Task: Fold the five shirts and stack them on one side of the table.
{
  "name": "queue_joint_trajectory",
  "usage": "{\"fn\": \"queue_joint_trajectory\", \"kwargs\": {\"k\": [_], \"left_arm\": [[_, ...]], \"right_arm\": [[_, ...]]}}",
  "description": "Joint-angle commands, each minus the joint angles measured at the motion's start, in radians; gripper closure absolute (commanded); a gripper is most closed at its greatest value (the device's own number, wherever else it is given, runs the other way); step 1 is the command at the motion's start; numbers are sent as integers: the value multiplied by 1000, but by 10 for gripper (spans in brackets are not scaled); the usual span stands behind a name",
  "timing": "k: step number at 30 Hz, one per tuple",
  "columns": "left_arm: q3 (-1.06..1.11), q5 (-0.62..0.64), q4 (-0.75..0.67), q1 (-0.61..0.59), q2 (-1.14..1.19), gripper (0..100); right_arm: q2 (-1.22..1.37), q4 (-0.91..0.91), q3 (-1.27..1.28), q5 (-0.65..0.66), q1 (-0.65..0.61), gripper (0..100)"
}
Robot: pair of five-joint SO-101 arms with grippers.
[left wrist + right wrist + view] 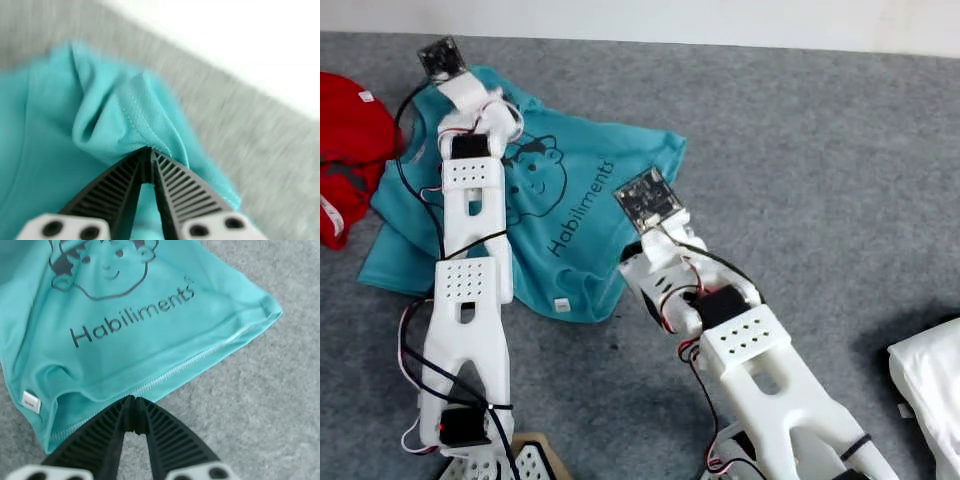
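From above, the teal shirt (580, 200) lies at ten o'clock on the bench (800, 150), with a red shirt (350, 140) at nine o'clock and a white cloth (930, 390) at four. In the left wrist view, the left tool (147, 159) pinches a raised fold of the teal shirt. In the right wrist view, the right tool (134, 409) is shut and empty above its hem.

Three garments are in sight: one teal shirt (590, 190) toward 10 o'clock, one red shirt (350, 140) at 9 o'clock, and one white cloth (930, 385) at 4 o'clock, possibly a shirt too. Two arms: left arm (470, 290), right arm (760, 370).
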Motion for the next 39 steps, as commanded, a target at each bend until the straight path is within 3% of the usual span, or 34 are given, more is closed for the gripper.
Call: {"fn": "queue_joint_trajectory", "kwargs": {"k": [1,13,16,20,26,33,39], "left_arm": [[-87,8,-103,31,-27,993],[-76,8,-66,-35,-147,993],[-79,9,144,-73,-225,993],[-79,9,600,-96,-446,993],[-74,9,1026,-156,-642,993],[90,6,1048,-298,-622,993],[348,-140,1049,-272,-725,994]], "right_arm": [[13,-71,12,-5,-13,992],[182,-67,-51,-9,-59,990],[182,-8,-62,-9,-125,918],[186,31,-105,-11,-165,809],[196,30,-170,-12,-240,803],[308,28,-240,-18,-274,801],[501,35,-360,-54,-265,800]]}}
